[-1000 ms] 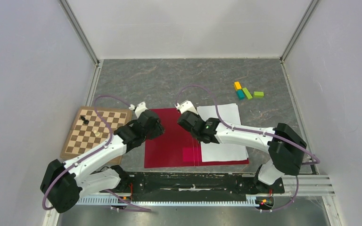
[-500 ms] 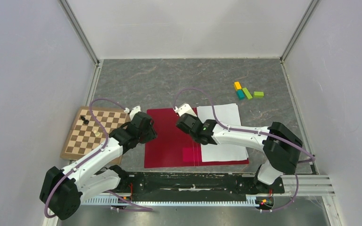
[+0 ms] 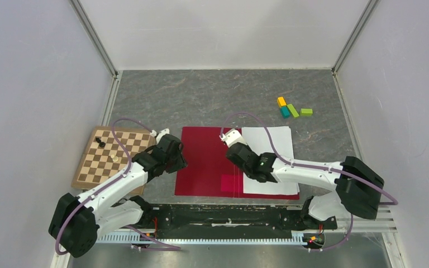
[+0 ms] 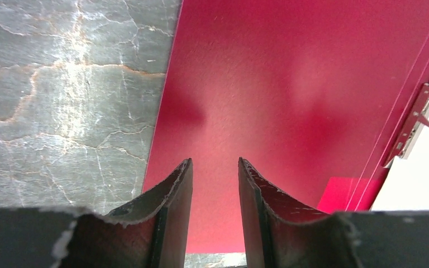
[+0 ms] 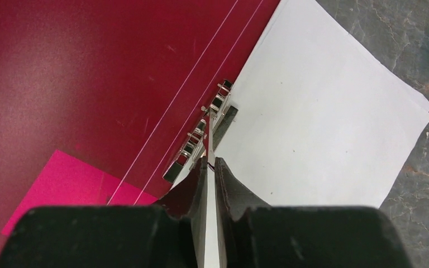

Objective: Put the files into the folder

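Observation:
The red folder [image 3: 204, 162] lies open on the table, with the white files [image 3: 273, 151] stacked on its right half. Its metal clip [image 5: 201, 137] sits at the spine beside a pink square [image 5: 70, 187]. My right gripper [image 5: 210, 162] is shut on the clip's raised lever at the files' [image 5: 313, 134] left edge; in the top view it [image 3: 244, 159] is over the spine. My left gripper [image 4: 215, 162] is open and empty, low over the folder's left flap [image 4: 268, 95] near its left edge; it [image 3: 174, 156] also shows in the top view.
A wooden chessboard [image 3: 92, 167] with a black piece [image 3: 100, 142] and a pale piece [image 3: 114, 158] lies left of the folder. Coloured blocks [image 3: 293, 109] lie at the back right. Metal frame posts and white walls bound the table.
The folder and the files on it have slid a little to the right with my right gripper. My left gripper has drawn back slightly toward the folder's left edge.

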